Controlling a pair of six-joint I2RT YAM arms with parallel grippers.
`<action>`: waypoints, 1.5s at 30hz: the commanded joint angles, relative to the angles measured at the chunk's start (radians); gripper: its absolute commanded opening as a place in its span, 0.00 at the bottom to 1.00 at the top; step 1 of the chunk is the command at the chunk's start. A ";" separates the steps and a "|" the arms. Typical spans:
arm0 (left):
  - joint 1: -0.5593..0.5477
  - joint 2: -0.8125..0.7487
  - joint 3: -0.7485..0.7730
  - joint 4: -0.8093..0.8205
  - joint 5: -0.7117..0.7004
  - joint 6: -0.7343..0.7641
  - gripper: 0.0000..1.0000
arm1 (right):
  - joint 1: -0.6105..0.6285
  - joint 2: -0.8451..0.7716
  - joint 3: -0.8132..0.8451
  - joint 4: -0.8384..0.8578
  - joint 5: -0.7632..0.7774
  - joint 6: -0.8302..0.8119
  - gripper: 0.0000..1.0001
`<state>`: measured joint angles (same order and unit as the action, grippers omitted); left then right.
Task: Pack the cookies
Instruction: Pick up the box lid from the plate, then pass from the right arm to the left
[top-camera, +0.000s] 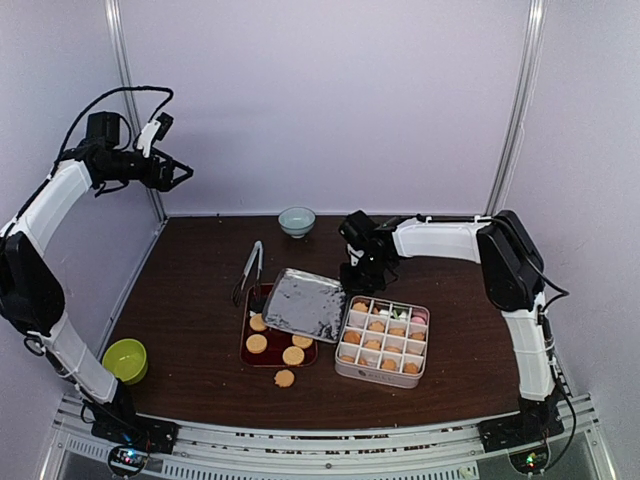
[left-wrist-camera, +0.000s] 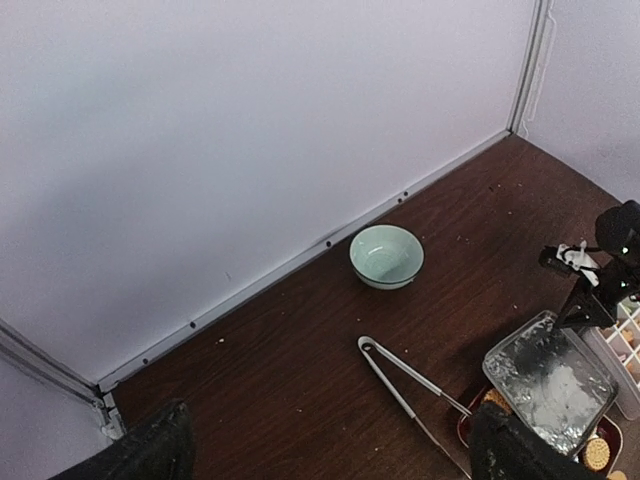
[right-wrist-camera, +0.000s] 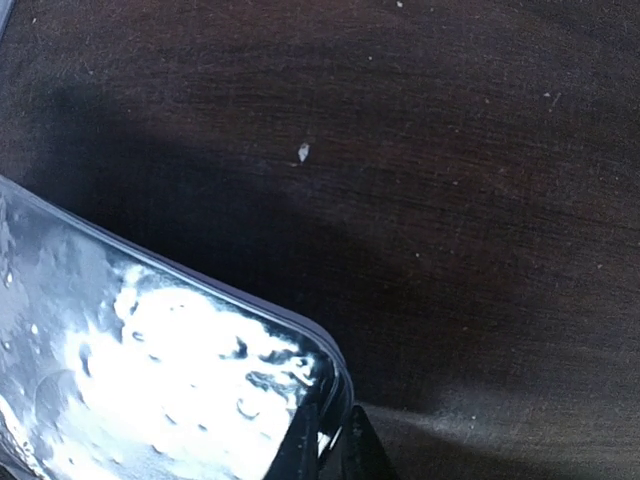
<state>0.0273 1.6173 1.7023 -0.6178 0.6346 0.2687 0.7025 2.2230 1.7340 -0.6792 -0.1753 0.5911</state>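
Observation:
Golden round cookies lie on a dark red tray, with one loose cookie on the table in front of it. A divided tin box holds several cookies, mostly golden, a few pink and green. A shiny metal lid lies tilted between tray and box. My right gripper is shut on the lid's far right corner; in the right wrist view the fingers pinch the rim of the lid. My left gripper is open and empty, raised high at the far left.
Metal tongs lie left of the lid and also show in the left wrist view. A pale blue bowl stands at the back wall. A green bowl sits at the near left. Frame posts stand at the back corners.

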 joint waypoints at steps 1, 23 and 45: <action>0.042 0.025 0.043 -0.027 0.155 -0.017 0.98 | 0.018 0.018 -0.024 0.008 -0.002 0.018 0.03; -0.197 -0.020 -0.296 -0.135 0.256 -0.073 0.98 | 0.067 -0.375 -0.134 0.413 0.197 0.094 0.00; -0.309 0.032 -0.255 -0.043 0.304 -0.233 0.49 | 0.206 -0.505 -0.184 0.517 0.451 0.015 0.00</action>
<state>-0.2771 1.6348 1.4143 -0.7059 0.9432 0.0563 0.8913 1.7878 1.5753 -0.2436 0.2268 0.6231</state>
